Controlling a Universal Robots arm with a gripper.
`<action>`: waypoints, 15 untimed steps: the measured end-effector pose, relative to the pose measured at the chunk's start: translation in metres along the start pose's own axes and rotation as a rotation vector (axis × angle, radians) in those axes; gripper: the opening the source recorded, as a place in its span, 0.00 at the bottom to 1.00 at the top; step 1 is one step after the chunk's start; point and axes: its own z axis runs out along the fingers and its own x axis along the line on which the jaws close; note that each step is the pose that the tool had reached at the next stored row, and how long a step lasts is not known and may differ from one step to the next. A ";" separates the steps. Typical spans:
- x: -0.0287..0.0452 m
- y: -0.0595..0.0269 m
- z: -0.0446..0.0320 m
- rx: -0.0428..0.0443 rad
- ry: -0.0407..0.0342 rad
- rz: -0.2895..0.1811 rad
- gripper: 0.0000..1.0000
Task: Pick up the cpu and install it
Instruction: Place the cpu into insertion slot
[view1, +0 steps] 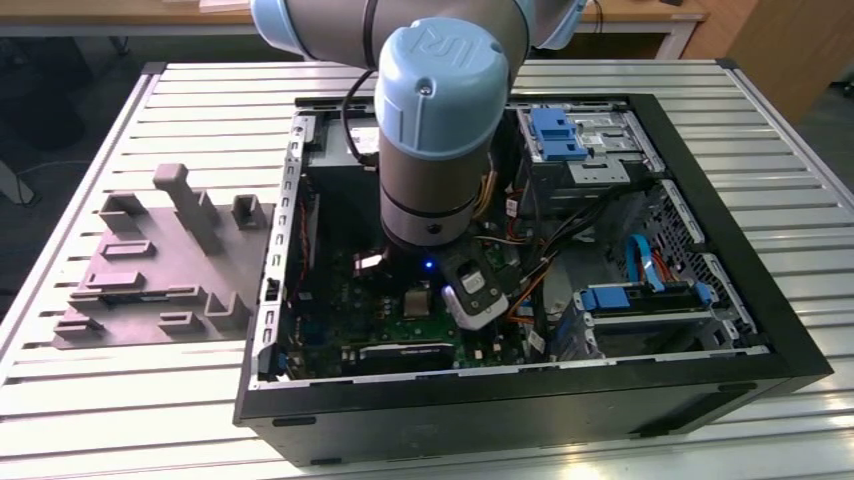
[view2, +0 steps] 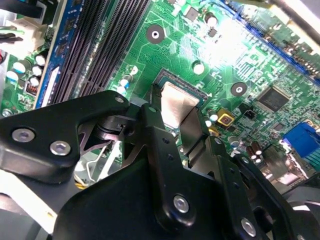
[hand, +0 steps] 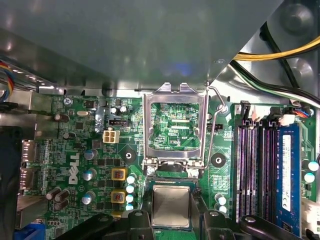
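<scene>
The cpu, a flat silver-grey square, lies level in the socket of the green board, inside the open computer case. My gripper reaches down over it, with one black finger against one edge of the cpu and the other finger against the opposite edge. The gripper is shut on the cpu. The socket's metal load plate is flipped up and open beside the chip, and its wire lever is raised. In the exterior view the arm stands over the middle of the case.
Memory slots with a blue module run beside the socket. Yellow and black cables cross above. The black case wall surrounds the board; drive cages with blue clips fill the exterior view's right. A grey moulded tray sits outside.
</scene>
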 end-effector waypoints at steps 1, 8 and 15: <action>0.0000 0.0000 -0.0005 -0.0001 0.0000 0.000 0.40; 0.0001 0.0000 -0.0021 -0.0059 0.0004 -0.003 0.40; 0.0001 0.0000 -0.0017 -0.0210 0.0004 -0.011 0.40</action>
